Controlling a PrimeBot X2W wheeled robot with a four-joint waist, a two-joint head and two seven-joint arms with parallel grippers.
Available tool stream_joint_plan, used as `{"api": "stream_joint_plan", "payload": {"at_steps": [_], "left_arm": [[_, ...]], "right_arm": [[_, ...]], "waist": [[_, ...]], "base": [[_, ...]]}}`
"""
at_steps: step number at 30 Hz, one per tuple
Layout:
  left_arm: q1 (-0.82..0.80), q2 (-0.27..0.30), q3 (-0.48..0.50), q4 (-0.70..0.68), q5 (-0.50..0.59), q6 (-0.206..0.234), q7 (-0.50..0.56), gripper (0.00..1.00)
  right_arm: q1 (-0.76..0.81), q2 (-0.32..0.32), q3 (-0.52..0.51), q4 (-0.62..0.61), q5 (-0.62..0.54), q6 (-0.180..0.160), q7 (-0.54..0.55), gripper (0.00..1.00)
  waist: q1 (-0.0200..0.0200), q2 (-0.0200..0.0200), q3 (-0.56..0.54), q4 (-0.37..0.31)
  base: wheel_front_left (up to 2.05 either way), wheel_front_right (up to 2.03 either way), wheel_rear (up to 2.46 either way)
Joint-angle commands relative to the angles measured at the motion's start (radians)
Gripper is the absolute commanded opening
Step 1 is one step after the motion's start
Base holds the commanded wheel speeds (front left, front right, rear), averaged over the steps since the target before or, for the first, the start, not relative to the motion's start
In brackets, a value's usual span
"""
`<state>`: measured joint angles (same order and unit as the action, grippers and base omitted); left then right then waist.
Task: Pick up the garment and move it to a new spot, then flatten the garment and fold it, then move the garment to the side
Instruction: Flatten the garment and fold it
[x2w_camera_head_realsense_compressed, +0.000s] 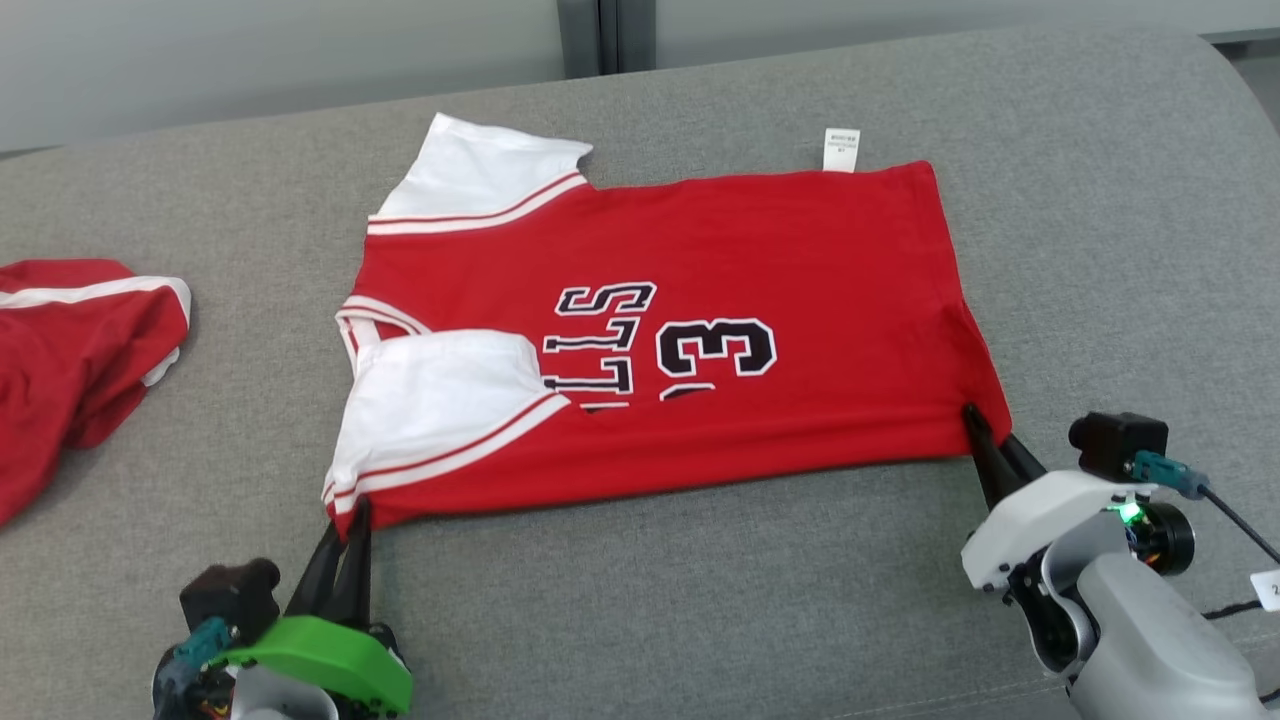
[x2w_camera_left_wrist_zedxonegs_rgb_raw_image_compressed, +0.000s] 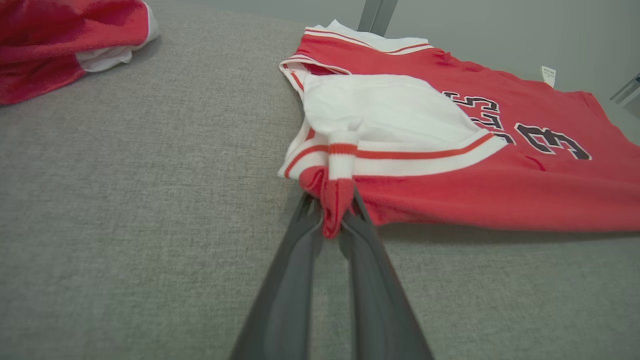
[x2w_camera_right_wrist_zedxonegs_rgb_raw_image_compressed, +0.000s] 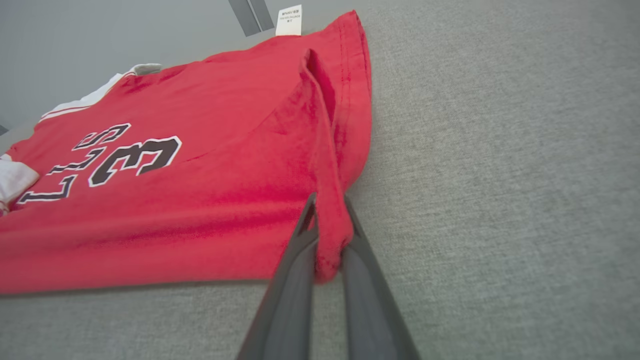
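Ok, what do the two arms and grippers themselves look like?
Both grippers have two long, dark, tapering fingers. The left gripper has a bright green housing; the right gripper has a white housing on a pale grey forearm. Each carries a black camera block with a teal connector; a black cable leaves the right one, beside a small green light.

The red jersey carries black, white-outlined print: the letters LLS and the numeral 3, with the start of the word hidden by a fold of the red fabric. The print on the white care label at the jersey's far edge is too small to read.
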<state>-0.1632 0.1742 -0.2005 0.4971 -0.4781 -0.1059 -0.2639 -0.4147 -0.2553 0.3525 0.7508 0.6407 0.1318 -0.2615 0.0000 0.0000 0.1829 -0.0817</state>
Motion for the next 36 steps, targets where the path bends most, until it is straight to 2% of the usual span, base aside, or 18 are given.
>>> {"api": "stream_joint_plan", "payload": {"at_steps": [1, 11, 13, 14, 15, 16, 22, 29, 36], "left_arm": [[0.045, -0.001, 0.016, -0.024, 0.008, 0.014, 0.0, 0.0], [0.232, -0.033, 0.015, -0.168, 0.028, 0.067, 0.002, 0.0], [0.244, -0.028, 0.008, -0.174, 0.031, 0.067, 0.011, 0.0], [0.244, -0.023, 0.009, -0.175, 0.034, 0.071, 0.01, 0.45], [0.241, -0.023, 0.01, -0.175, 0.033, 0.073, 0.009, 1.0], [0.239, -0.025, 0.011, -0.172, 0.03, 0.073, 0.008, 1.0], [0.209, -0.008, 0.036, -0.196, 0.07, 0.08, -0.001, 1.0], [0.181, -0.01, 0.127, -0.33, 0.196, 0.094, -0.001, 1.0], [0.142, -0.046, 0.236, -0.416, 0.28, 0.091, -0.001, 1.0]], "right_arm": [[0.036, -0.012, -0.007, -0.015, -0.001, -0.002, -0.005, 0.0], [0.212, -0.032, -0.041, -0.134, 0.015, -0.002, 0.009, 0.0], [0.235, -0.028, -0.055, -0.15, 0.021, -0.002, 0.028, 0.0], [0.242, -0.027, -0.06, -0.156, 0.019, -0.002, 0.034, 0.22], [0.246, -0.027, -0.068, -0.162, 0.013, -0.002, 0.038, 0.84], [0.248, -0.025, -0.074, -0.167, 0.007, -0.002, 0.04, 1.0], [0.249, -0.008, -0.143, -0.205, -0.032, -0.002, 0.024, 1.0], [0.224, 0.025, -0.234, -0.3, -0.134, -0.002, 0.0, 1.0], [0.215, 0.104, -0.315, -0.477, -0.272, -0.001, -0.004, 1.0]], "waist": [[0.0, 0.0, -0.019, 0.003], [0.0, 0.0, -0.042, 0.028], [0.0, 0.0, -0.043, 0.031], [0.0, 0.0, -0.043, 0.032], [0.0, 0.0, -0.044, 0.032], [0.0, 0.0, -0.045, 0.032], [0.0, 0.0, -0.051, 0.03], [0.0, 0.0, -0.054, 0.028], [0.0, 0.0, -0.05, 0.022]], "base": [[0.0, 0.0, 0.0], [0.0, 0.0, 0.0], [0.0, 0.0, 0.0], [0.0, 0.0, 0.0], [0.0, 0.0, 0.0], [0.0, 0.0, 0.0], [0.0, 0.0, 0.0], [0.0, 0.0, 0.0], [0.0, 0.0, 0.0]]}}
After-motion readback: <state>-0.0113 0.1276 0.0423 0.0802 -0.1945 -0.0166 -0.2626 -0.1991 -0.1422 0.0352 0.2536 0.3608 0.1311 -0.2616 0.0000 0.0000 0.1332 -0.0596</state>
